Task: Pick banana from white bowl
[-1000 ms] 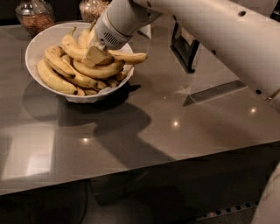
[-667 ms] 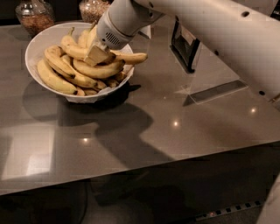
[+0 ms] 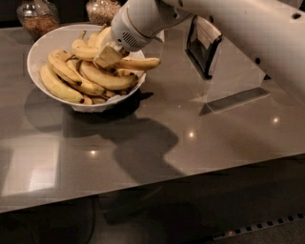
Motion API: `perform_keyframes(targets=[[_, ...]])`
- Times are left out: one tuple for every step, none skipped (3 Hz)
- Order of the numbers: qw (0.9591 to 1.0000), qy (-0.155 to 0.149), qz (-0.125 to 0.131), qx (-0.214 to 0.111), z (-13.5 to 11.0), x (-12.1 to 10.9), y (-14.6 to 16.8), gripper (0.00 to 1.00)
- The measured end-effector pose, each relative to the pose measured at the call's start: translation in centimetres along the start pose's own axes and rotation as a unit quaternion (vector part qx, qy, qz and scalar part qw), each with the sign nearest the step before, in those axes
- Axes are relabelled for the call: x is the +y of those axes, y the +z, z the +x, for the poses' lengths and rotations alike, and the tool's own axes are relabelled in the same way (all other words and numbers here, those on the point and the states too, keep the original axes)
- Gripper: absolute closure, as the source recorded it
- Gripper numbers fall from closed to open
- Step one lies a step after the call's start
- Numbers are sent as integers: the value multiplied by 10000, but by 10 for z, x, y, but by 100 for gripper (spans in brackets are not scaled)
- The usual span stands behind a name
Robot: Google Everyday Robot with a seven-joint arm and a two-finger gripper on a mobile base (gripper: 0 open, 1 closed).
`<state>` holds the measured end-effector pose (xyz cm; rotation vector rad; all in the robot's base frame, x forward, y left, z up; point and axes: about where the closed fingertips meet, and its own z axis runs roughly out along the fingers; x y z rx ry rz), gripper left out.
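Note:
The white bowl [image 3: 39,47] stands at the back left of the grey table, filled with several yellow bananas. My gripper [image 3: 108,56] reaches down into the bowl's right side from the white arm [image 3: 143,19] above. It is shut beside the left end of the top banana [image 3: 140,63], which lies level and sticks out to the right over the bowl's rim. The other bananas [image 3: 71,76] lie piled below and to the left of the gripper.
Two glass jars of brown grains [image 3: 37,16] [image 3: 101,9] stand behind the bowl. A dark upright holder [image 3: 202,45] stands to the right of the bowl. The grey table [image 3: 190,143] runs to its front edge in the foreground.
The gripper has shut and risen a little; it is still beside the top banana over the bowl's right side.

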<state>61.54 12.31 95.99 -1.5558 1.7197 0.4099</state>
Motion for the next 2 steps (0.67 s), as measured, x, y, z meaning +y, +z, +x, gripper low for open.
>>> perform_keyframes(targets=[[9994,-146,41,-316,-7,3,-18,100],[9971,-357,49,-664,-13,14,-44,100]])
